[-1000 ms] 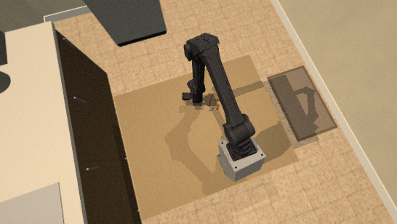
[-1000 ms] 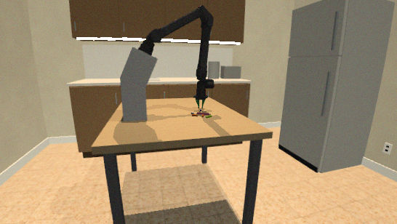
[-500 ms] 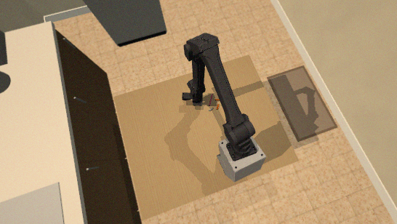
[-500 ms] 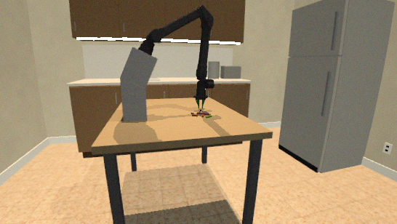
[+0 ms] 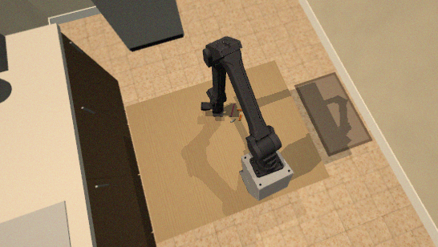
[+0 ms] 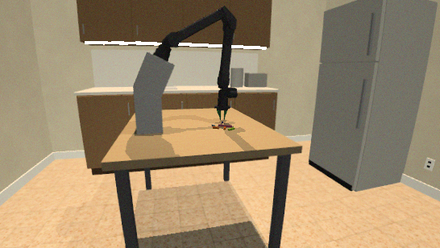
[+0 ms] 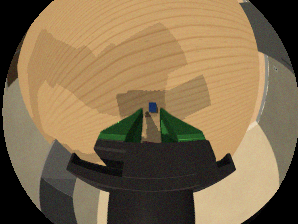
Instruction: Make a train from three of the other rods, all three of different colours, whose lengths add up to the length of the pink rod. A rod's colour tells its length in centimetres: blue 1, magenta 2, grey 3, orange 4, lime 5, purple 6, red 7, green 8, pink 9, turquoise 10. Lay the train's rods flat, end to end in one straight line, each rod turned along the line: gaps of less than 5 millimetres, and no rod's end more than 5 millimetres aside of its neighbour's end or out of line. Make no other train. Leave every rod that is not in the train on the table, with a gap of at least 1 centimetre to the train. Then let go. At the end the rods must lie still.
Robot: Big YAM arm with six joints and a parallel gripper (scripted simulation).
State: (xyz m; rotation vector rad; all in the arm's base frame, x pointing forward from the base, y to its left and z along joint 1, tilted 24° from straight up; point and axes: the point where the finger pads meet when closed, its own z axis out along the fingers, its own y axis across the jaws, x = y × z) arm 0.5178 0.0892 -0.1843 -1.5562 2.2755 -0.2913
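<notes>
My gripper (image 5: 217, 112) (image 6: 222, 120) (image 7: 151, 112): jaws slightly parted, nothing visibly gripped. Blue rod (image 7: 153, 107): one, just beyond my fingertips. Lime rod (image 6: 231, 129): one, on the table (image 5: 168, 160) (image 6: 193, 149) (image 7: 210, 55), near my jaws.
</notes>
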